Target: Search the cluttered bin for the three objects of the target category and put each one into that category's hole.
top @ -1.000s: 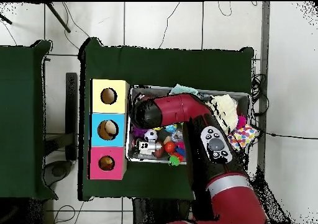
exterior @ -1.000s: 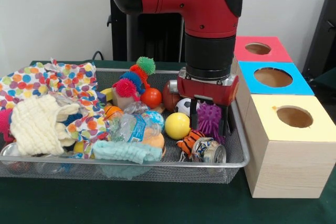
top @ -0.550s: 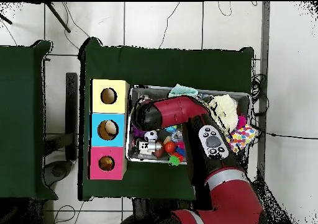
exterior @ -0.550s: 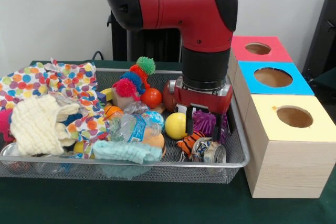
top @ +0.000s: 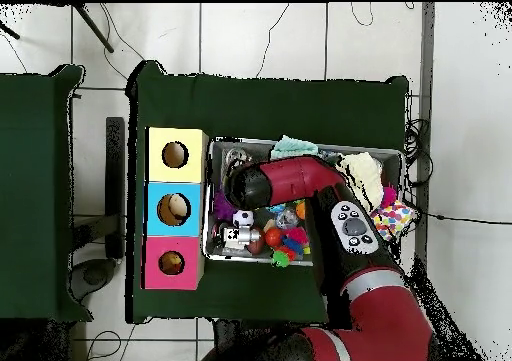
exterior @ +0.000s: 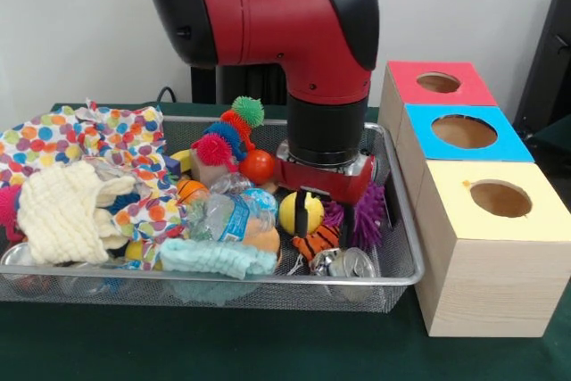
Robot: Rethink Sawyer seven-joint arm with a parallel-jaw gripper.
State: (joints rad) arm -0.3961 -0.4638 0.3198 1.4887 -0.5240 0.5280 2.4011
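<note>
— How many holes, how many boxes?
— Three wooden boxes beside the wire bin (exterior: 393, 276): red (exterior: 437, 83), blue (exterior: 463, 132), yellow (exterior: 500, 199), one hole each.
— The pincer (exterior: 308, 217)?
— Low in the bin's right end, one dark finger (exterior: 301, 216) across a yellow ball (exterior: 294, 211); it is open.
— Room?
— Crowded: purple spiky toy (exterior: 366, 214) just beside, one can (exterior: 352, 265) at the front rim, bare green worktop (exterior: 214, 345) in front.
</note>
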